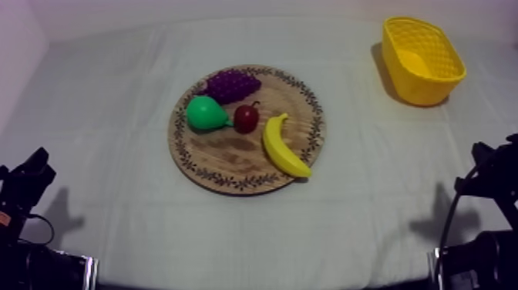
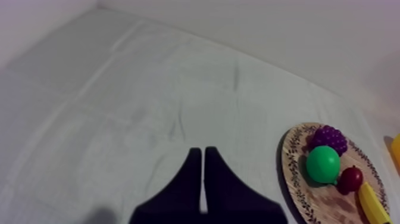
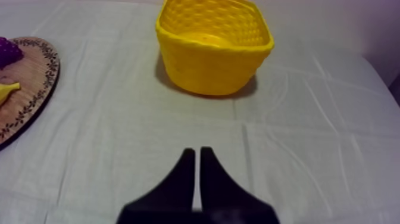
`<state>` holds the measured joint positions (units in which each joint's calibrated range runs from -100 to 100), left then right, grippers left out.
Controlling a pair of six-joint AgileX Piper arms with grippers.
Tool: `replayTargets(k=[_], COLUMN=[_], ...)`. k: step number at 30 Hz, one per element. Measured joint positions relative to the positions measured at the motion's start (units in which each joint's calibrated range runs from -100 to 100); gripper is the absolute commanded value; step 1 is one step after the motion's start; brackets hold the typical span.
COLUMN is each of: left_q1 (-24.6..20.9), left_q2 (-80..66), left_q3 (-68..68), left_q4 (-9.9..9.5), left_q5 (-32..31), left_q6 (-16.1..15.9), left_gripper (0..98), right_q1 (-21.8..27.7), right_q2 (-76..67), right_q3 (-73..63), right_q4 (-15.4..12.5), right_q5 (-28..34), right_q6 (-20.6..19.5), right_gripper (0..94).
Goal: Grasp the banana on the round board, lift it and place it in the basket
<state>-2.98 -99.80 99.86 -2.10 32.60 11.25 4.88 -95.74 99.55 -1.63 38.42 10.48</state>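
- Left gripper – it sits low near the front left corner of the table. Its two black fingers lie together as a narrow wedge, clenched on nothing, over bare grey-white cloth and well apart from the board.
- Board – a round wooden one with a patterned rim. It lies flat about the middle of the table, a little toward the left.
- Pear – green, on the left part of the board, touching or almost touching the grapes behind it.
- Grapes – a purple bunch at the far edge of the board.
- Small red fruit – just beside the pear, between the pear and the banana.
- Banana – yellow, lying on the right part of the board. Its stem end is near the small red fruit and its other end reaches the board's front right rim. No gripper touches it.
- Basket – yellow, standing upright near the far right corner of the table, well apart from the board.
- Right gripper – low near the front right corner of the table, pointing toward the basket. Its fingers are pressed together as a wedge and hold nothing.
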Motion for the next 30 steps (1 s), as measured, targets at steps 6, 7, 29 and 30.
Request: replayTargets(k=[6, 7, 29, 30], left_q1=[0.0, 0.0, 0.0, 0.0], left_q2=[0.0, 0.0, 0.0, 0.0], left_q3=[0.0, 0.0, 0.0, 0.0], left_q4=[0.0, 0.0, 0.0, 0.0], left_q5=[0.0, 0.0, 0.0, 0.0], left_q6=[0.0, 0.0, 0.0, 0.0], left_gripper=[0.1, 0.1, 0.1, 0.1], right_q1=[-2.62, -3.13, -5.79, -6.39], right_q2=[0.0, 0.0, 6.79, 8.09], right_q3=[0.08, 0.08, -9.02, -10.59], right_q4=[0.52, 0.52, -2.4, -2.08], right_q5=[-0.18, -0.18, -0.28, -0.28], right_q6=[-2.4, -3.49, -9.46, -9.98], right_gripper=[0.3, 0.3, 0.6, 0.6])
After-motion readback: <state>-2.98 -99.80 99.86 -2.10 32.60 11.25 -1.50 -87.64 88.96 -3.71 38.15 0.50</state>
